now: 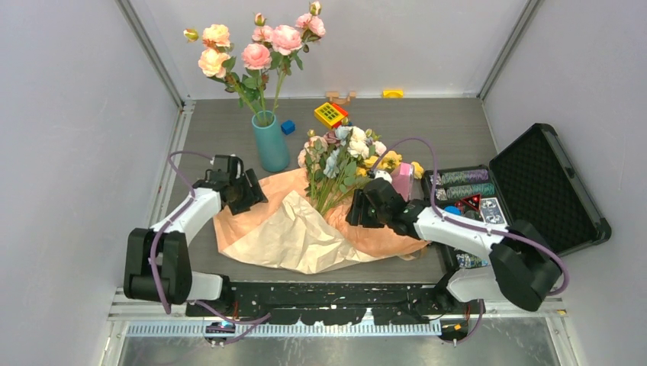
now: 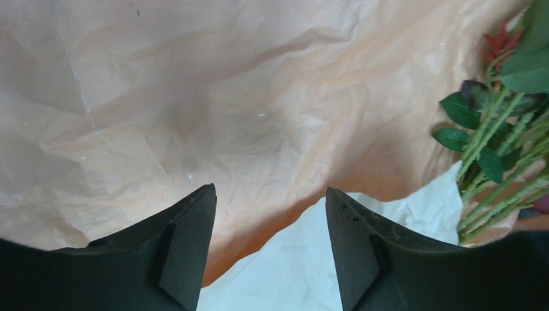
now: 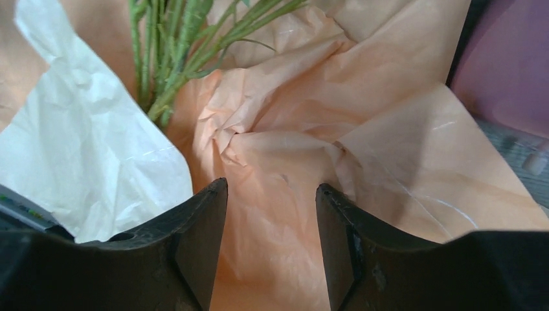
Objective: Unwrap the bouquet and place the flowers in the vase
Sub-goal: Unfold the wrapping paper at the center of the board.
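Observation:
The bouquet's tan-orange kraft paper (image 1: 305, 229) lies spread open on the table, with a pale inner sheet (image 2: 304, 259) on top. The small flowers (image 1: 345, 149) rest on it, their green stems (image 3: 171, 58) pointing toward me. The teal vase (image 1: 270, 143) stands upright just behind the paper's left corner and holds tall roses. My left gripper (image 1: 255, 196) hovers over the paper's left edge, open (image 2: 268, 191), with nothing between its fingers. My right gripper (image 1: 355, 211) is open (image 3: 272, 184) above crumpled paper just right of the stems, holding nothing.
Pink and peach roses (image 1: 259, 49) rise out of the vase. A pink box (image 1: 402, 181) stands right of the flowers. An open black case (image 1: 545, 187) fills the right side. A yellow toy (image 1: 330, 114) and a blue cube (image 1: 288, 127) sit behind.

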Robot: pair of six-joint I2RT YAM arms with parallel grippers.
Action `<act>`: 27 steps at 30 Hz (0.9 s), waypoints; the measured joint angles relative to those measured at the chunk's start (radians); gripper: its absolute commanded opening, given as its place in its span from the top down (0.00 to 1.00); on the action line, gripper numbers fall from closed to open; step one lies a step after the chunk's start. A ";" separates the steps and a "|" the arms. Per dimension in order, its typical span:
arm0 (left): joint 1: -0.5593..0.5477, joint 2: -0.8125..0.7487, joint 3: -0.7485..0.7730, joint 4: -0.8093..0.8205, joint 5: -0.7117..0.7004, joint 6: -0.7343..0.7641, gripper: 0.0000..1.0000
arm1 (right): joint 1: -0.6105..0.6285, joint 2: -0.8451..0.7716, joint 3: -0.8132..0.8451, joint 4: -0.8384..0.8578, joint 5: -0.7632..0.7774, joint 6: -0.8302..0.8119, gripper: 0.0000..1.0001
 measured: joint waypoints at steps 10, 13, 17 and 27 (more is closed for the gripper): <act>0.000 0.159 -0.018 0.127 -0.037 0.015 0.54 | 0.001 0.160 -0.024 0.143 0.087 0.046 0.54; 0.001 0.178 -0.019 0.188 -0.036 0.008 0.60 | 0.002 0.179 -0.036 0.173 0.122 0.062 0.55; 0.001 0.211 -0.016 0.264 -0.037 -0.002 0.64 | 0.005 0.206 -0.043 0.201 0.179 0.094 0.56; 0.001 0.346 0.074 0.394 -0.021 -0.036 0.70 | 0.011 0.261 -0.027 0.265 0.307 0.137 0.57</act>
